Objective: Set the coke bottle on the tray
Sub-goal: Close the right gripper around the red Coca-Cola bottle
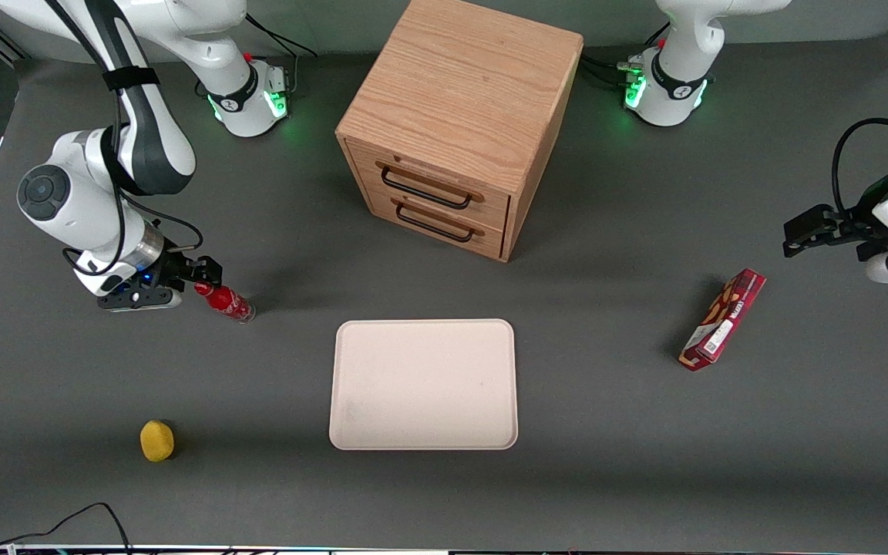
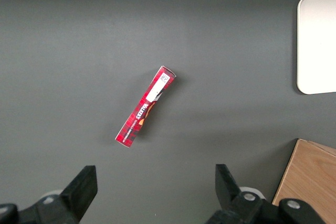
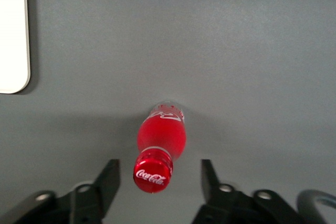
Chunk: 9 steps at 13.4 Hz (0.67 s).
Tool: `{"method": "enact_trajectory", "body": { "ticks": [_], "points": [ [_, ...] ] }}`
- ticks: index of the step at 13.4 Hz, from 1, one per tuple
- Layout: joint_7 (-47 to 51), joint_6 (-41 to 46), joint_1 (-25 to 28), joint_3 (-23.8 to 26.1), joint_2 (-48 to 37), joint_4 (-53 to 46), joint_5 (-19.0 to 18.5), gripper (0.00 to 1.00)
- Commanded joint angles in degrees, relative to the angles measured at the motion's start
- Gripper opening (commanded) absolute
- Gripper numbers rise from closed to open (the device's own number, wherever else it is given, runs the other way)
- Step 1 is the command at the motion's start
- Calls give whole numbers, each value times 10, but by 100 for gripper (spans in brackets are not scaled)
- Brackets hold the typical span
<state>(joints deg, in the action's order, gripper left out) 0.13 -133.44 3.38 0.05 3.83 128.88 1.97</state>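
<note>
While the coke bottle (image 1: 227,301) is standing on the desk (image 1: 613,462) toward the working arm's end, the hand (image 1: 201,276) is sitting right at its cap, spread wide with 1 finger on each side and nothing gripped yet. In the wrist view you can see both fingers (image 3: 107,182) clear of the red cap, gaps on both sides, so it's lined up but hasn't closed. The bottle looks upright or close to it; from the front camera I can't be sure it isn't leaning a touch. The tray (image 1: 423,384) is flat in the middle of the desk, nearer the front edge than the wooden drawer cabinet (image 1: 459,123), and well apart from the bottle. If I were doing this step, I'd drop a bit lower so the fingers grab the neck or upper body rather than only the cap, since a slim bottle could pivot or slip out from a cap-only pinch. Center it between the fingers before squeezing so 1 finger doesn't nudge it over first. Then lift straight up before swinging toward the tray. The yellow ball-ish thing (image 1: 157,440) near the front edge and the red snack box (image 1: 723,319) aren't in the way.
</note>
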Motion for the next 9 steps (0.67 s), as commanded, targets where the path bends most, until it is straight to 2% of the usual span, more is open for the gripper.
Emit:
{"method": "enact_trajectory", "body": {
  "ticks": [1,3,5,6,9],
  "points": [
    [-16,-15,-9,7,1,7,3,29],
    [-16,-14,-9,7,-1,9,3,0],
    [-16,-1,-9,7,-13,8,3,0],
    [-15,32,-10,7,-29,-5,3,0],
    [-14,239,-10,7,-49,-154,3,0]
  ]
}}
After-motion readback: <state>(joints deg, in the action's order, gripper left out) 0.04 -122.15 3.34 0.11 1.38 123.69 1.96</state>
